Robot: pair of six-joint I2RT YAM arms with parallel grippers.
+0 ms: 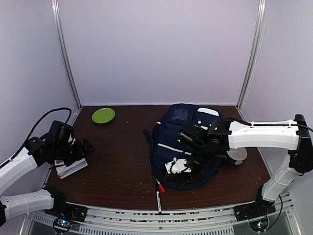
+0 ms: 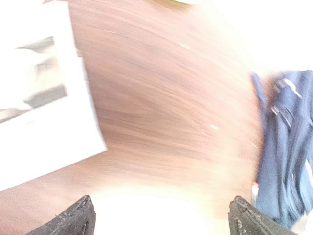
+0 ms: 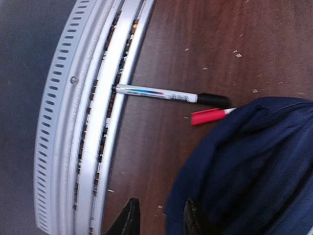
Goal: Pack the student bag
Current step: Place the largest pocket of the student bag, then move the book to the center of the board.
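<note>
The student bag (image 1: 186, 144), navy blue with white stripes, lies on the brown table right of centre. My right gripper (image 1: 190, 157) hangs over its near part. In the right wrist view the right gripper (image 3: 160, 221) is open, with bare table between its fingers, and one finger (image 3: 193, 220) rests against the edge of the bag (image 3: 254, 171). My left gripper (image 1: 82, 148) hovers at the far left over a white book (image 1: 71, 168). The blurred left wrist view shows the left gripper (image 2: 161, 220) wide open and empty, the book (image 2: 44, 98) at upper left and the bag (image 2: 288, 147) at far right.
A green plate (image 1: 103, 115) sits at the back left. A white marker with a black cap (image 3: 171, 95) and a red marker (image 3: 208, 116) lie by the bag's near edge, next to the metal rail (image 3: 88, 122). A white bowl or cup sits right of the bag.
</note>
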